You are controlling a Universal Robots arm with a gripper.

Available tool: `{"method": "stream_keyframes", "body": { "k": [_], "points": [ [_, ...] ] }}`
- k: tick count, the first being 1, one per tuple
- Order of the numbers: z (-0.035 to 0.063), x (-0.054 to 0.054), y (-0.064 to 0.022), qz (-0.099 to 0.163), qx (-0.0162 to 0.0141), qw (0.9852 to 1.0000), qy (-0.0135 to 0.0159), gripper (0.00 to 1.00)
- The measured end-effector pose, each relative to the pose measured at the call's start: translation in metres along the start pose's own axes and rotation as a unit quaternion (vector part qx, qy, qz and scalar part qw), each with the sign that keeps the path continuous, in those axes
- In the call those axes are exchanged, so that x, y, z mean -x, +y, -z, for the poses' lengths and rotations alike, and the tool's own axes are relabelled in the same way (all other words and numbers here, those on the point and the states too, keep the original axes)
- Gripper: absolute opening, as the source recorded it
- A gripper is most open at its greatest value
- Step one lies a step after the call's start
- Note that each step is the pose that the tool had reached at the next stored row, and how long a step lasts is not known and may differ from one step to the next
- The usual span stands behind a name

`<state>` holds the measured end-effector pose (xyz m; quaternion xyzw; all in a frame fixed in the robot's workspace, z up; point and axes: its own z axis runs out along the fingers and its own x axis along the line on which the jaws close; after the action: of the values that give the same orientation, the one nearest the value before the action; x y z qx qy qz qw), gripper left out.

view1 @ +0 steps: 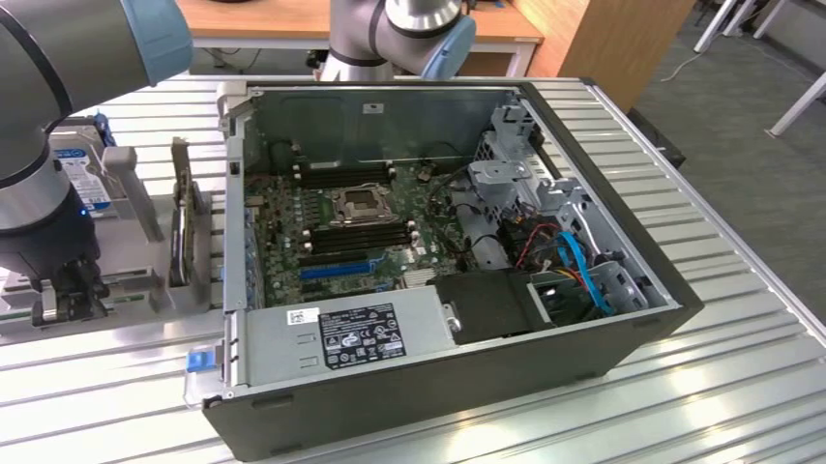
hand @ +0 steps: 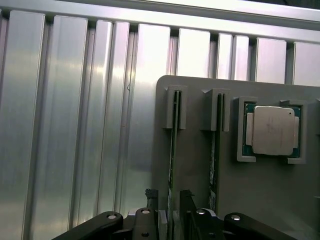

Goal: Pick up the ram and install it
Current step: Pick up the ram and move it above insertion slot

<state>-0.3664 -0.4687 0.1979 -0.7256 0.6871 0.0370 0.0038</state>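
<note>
I've got the gripper [hand: 168,196] jaws nearly shut, gripping the ram [hand: 173,150] on edge in the gray holder [hand: 195,165] between them.

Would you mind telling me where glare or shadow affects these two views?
Exterior view: the ribbed table throws bright bands, while the computer case interior looks dimmer. Wrist view: strong glare streaks the table; the grey holder is evenly lit, and the ram lies dark in its slot.
</note>
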Motion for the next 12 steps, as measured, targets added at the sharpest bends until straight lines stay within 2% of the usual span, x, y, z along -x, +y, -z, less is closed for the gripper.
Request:
{"method": "stream_keyframes", "body": {
  "k": [8, 9, 12],
  "points": [
    [0.0000, 0.0000, 0.0000, 0.000, 0.0000, 1.0000, 0.0000, 0.32],
    [-0.0001, 0.0000, 0.0000, 0.000, 0.0000, 1.0000, 0.0000, 0.38],
    [0.0000, 0.0000, 0.0000, 0.000, 0.0000, 1.0000, 0.0000, 0.38]
  ]
}}
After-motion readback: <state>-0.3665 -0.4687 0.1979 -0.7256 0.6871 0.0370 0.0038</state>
